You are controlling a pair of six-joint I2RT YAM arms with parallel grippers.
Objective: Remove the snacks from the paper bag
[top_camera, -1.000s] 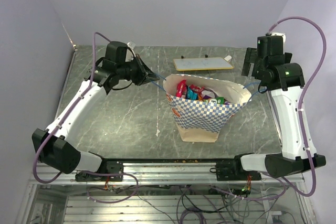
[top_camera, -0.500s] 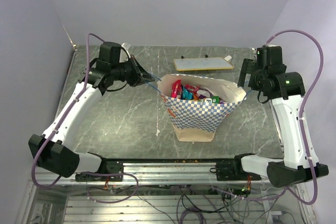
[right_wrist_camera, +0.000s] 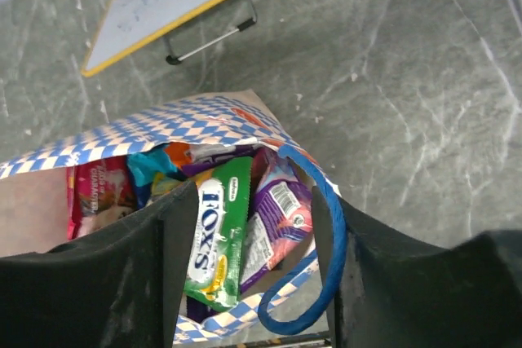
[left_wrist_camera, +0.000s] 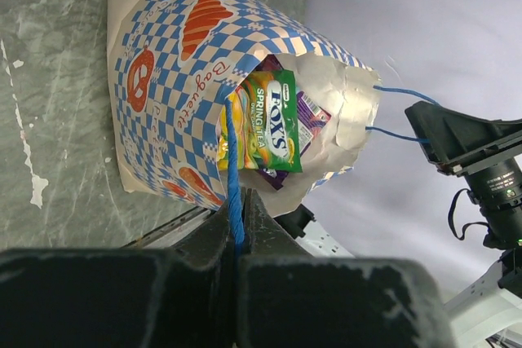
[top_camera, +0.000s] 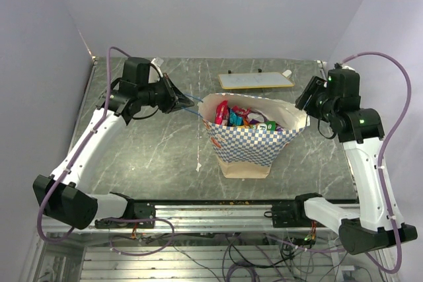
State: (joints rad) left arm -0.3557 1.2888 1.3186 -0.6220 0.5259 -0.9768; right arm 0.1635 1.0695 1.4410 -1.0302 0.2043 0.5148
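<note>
Right gripper (right_wrist_camera: pixel 249 201) brought inward: jaws parted astride cord handle (right_wrist_camera: pixel 330 230), snacks (right_wrist_camera: pixel 216 234) just beyond. Left gripper (left_wrist_camera: pixel 238 205) clenched on opposite handle (left_wrist_camera: pixel 233 140).

Blue-and-white checkered paper bag (top_camera: pixel 250 148) standing, mouth spread open, red, green, purple foil snacks (top_camera: pixel 242 117) piled inside

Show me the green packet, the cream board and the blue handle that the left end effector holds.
green packet (right_wrist_camera: pixel 218 238): right wrist view, middle of its front.
board (top_camera: pixel 256 81): top view, centre of its flat face.
handle (left_wrist_camera: pixel 233 169): left wrist view, middle of the taut cord.
</note>
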